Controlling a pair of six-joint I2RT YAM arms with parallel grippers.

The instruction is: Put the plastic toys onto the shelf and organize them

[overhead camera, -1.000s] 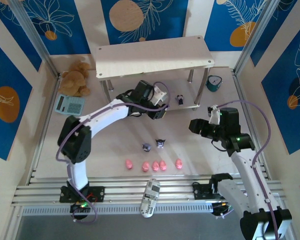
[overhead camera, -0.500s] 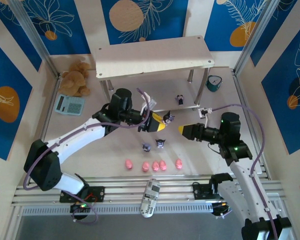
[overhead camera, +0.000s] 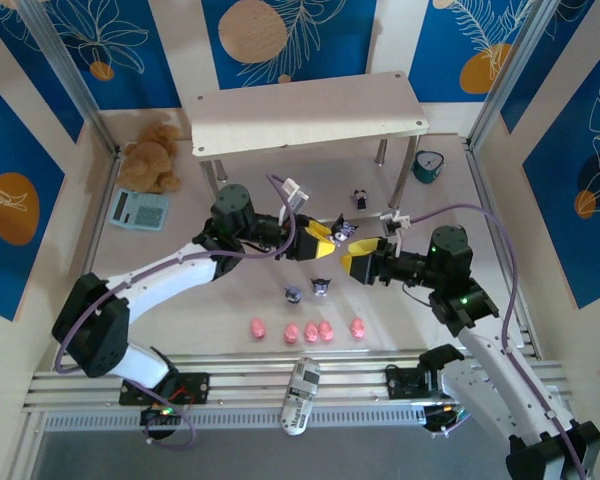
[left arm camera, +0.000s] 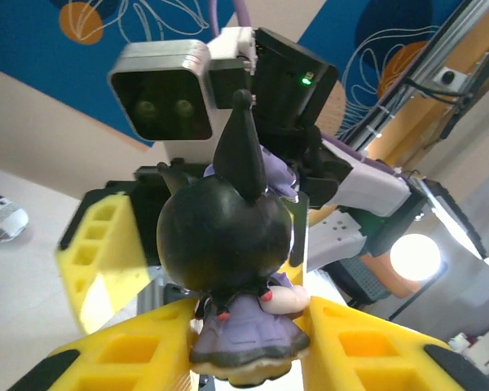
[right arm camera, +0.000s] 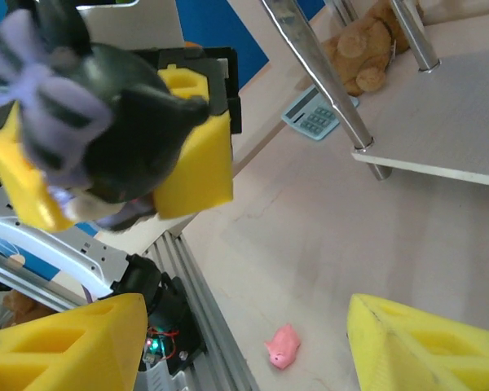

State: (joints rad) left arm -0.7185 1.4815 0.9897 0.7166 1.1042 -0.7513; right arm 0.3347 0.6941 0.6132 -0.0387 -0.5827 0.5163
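- Clamped between the yellow fingers of the left gripper (overhead camera: 327, 240): the held figurine (overhead camera: 344, 229), dark purple and white with pointed ears, raised above the middle of the worktop (overhead camera: 220, 310), just in front of the shelf (overhead camera: 310, 115).
- From the left wrist, pinched low on the body by a finger (left arm camera: 367, 350) on each side, with the round black head and one pointed ear rising upright above the grip (left arm camera: 228, 244).
- Facing it from the opposite side, the right gripper (overhead camera: 364, 254), jaws spread wide with nothing between them, fingertips near the held figurine but not closed on it.
- From the right wrist, toy and left gripper at upper left (right arm camera: 106, 106), above and to the left of the open gap between that wrist's own yellow fingers (right arm camera: 65, 346).
- Standing on the shelf's lower board, towards its right end: a second figurine (overhead camera: 360, 198); top board bare.
- On the worktop just below the two grippers, side by side: two loose figurines (overhead camera: 294, 293) (overhead camera: 322, 286).
- Nearer the arm bases, in a rough row on the worktop: five pink pigs (overhead camera: 311, 331), the three in the middle bunched close, one apart at each end.
- Left of the shelf: a brown teddy bear (overhead camera: 152, 155), with a pale green calculator (overhead camera: 138, 209) just in front of it.
- Right of the shelf, beside its leg: a small teal clock (overhead camera: 429, 166).
- On the metal rails at the near edge, between the arm bases: a white handset (overhead camera: 300, 395).
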